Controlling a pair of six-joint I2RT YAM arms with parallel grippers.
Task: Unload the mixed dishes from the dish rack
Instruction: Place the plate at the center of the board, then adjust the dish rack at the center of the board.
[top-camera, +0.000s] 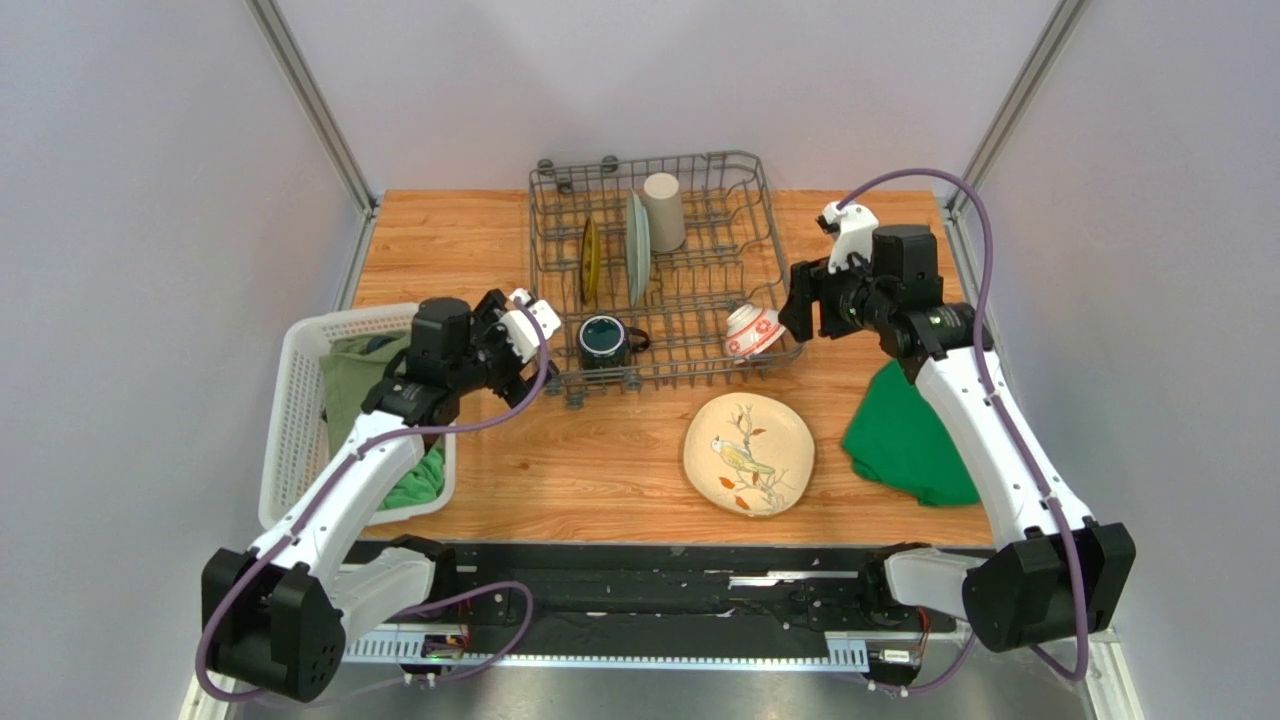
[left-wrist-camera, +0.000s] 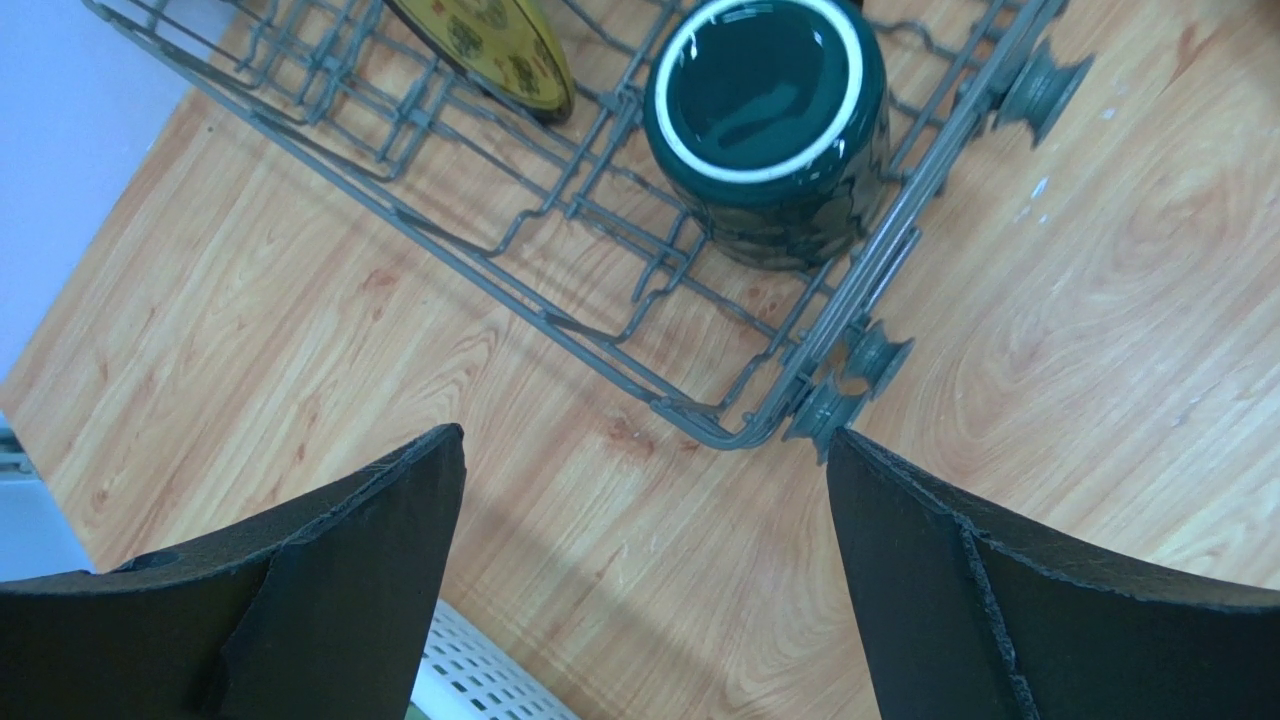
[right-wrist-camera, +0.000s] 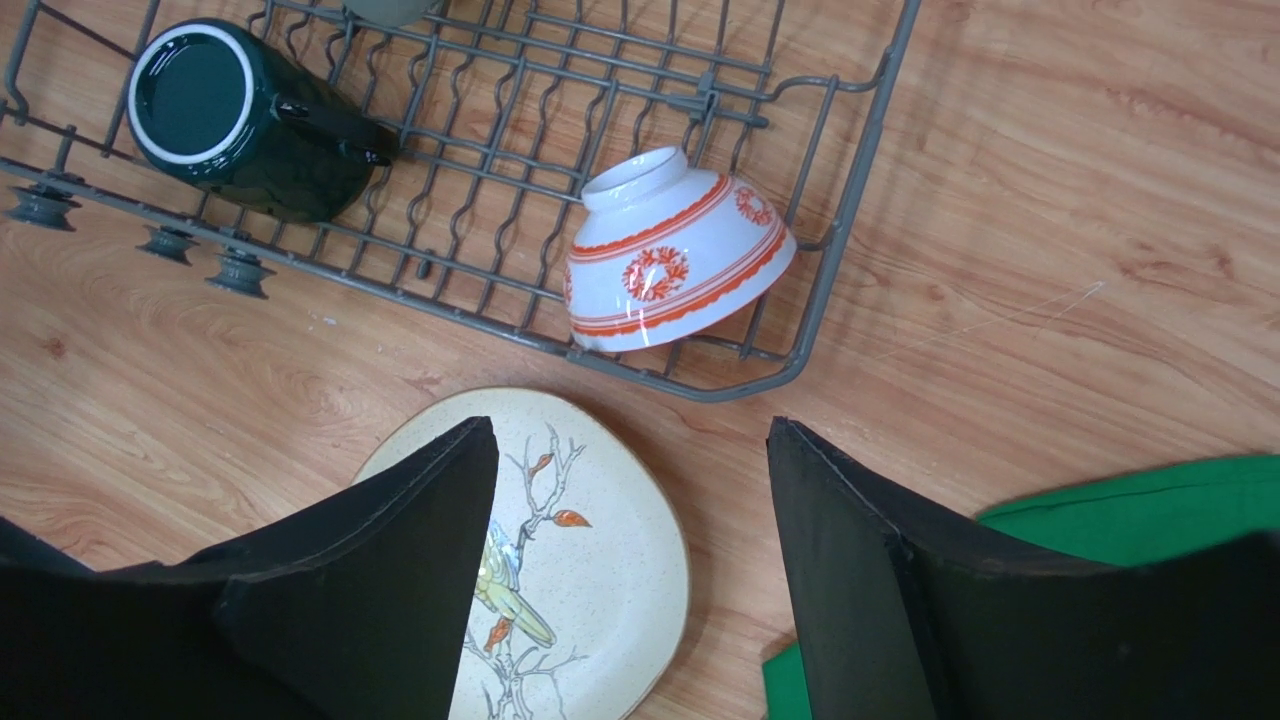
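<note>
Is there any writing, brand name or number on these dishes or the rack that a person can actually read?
None: no readable word, number or brand shows in any view.
On the small red-and-white bowl: red bands and round ornaments, a pattern, not letters.
On the cream plate: a painted bird on a branch, no writing.
On the yellow patterned plate: dark motifs only.
On the dark teal mug: nothing, plain glaze.

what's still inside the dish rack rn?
In the dish rack: yellow patterned plate and pale green plate on edge, beige tumbler, dark teal mug, red-and-white bowl tipped at its near right corner. Anything beneath the bowl or between the plates is hidden.
</note>
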